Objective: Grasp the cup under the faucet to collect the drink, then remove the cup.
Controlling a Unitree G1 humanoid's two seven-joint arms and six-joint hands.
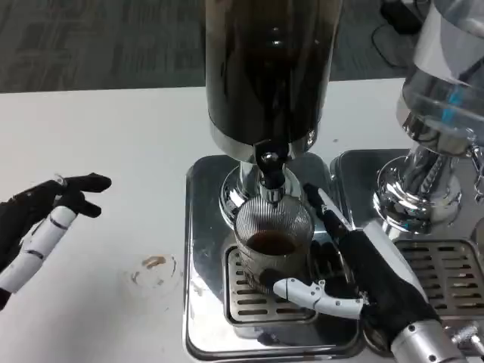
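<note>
Under faucet (270, 175) | right hand (368, 277) fingers (314, 292) open around cup (273, 240) | left hand (41, 219) fingers spread, empty

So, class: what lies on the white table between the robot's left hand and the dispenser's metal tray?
In the head view, a brownish spill stain marks the table between left hand and tray.

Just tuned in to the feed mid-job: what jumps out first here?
The tall dark drink dispenser dominates top centre, with a ribbed glass cup under its faucet, a little dark liquid inside. The right hand is open around the cup over the drip tray. The left hand hovers apart at far left, near a small brown spill on the white table.
</note>
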